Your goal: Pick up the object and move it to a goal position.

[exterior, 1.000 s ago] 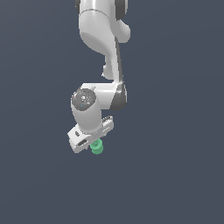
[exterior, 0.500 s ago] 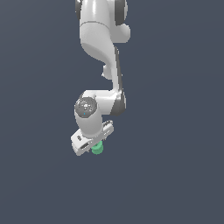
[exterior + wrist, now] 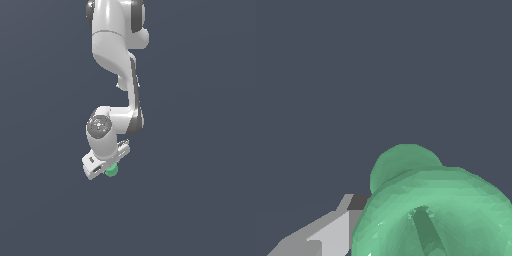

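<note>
The spool (image 3: 431, 210) points its hollow end at the wrist camera, mostly hidden under the hand (image 3: 107, 167).

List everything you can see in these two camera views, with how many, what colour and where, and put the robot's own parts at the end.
Spool: one, matte green, flared ends and a hollow top; in the exterior view it peeks out from under the gripper, and it fills much of the wrist view close to the camera.
Background: plain dark blue-grey all around; no table edge or other item can be made out in either view.
Arm: one, white with dark joints, coming down from the top of the exterior view.
Gripper: one, white, at the arm's lower end, right at the spool; one grey-white finger shows beside the spool in the wrist view. Whether it is clamped on the spool cannot be told.
</note>
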Tool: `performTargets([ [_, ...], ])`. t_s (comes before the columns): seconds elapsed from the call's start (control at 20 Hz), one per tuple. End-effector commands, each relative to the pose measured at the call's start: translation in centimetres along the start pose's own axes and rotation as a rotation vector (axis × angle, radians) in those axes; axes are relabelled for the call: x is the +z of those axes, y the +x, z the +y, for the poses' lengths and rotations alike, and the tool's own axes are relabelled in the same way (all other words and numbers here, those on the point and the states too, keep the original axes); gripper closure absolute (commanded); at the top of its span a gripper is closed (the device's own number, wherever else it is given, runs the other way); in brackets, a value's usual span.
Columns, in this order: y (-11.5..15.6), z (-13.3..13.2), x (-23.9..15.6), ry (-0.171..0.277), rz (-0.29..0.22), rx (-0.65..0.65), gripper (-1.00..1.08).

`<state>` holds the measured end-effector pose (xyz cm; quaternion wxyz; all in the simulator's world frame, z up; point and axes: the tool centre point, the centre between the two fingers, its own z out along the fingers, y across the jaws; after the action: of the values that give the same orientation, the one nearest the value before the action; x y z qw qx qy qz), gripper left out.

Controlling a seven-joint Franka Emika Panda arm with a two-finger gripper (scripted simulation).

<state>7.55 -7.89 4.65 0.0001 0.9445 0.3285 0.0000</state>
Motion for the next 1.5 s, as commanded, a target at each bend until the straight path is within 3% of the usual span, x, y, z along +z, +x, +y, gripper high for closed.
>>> performTargets([
  [0.0, 0.0, 0.0, 0.0, 0.000, 0.000, 0.000, 1.08],
  [0.8, -0.5, -0.3, -1.9, 0.000, 0.000, 0.000, 1.08],
  [1.45, -3.0, -2.1, -11.9, 0.000, -0.001, 0.000, 1.08],
])
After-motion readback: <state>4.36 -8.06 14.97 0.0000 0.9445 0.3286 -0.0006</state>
